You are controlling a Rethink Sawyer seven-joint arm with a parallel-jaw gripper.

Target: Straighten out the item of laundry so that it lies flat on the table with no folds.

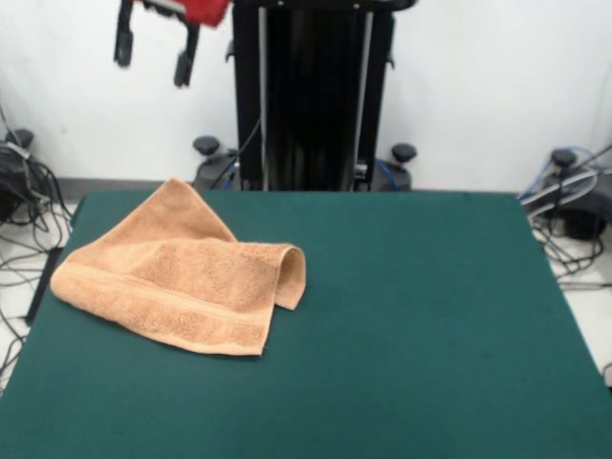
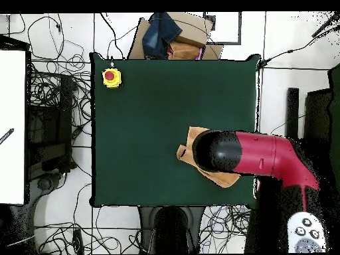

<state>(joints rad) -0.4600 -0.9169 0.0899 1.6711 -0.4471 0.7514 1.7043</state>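
the towel (image 1: 182, 273) lies crumpled on the desk (image 1: 402, 325), near the left edge and far corner in the front view. its right side is folded over into a rounded flap, and a woven band runs along the near edge. the pincer (image 1: 153, 53) hangs high above the desk's far left corner, empty, its two dark fingers (image 1: 123, 43) spread wide apart. from overhead, the red and black arm (image 2: 255, 156) covers most of the towel. a yellow box with a red button (image 2: 111, 77) sits in another desk corner.
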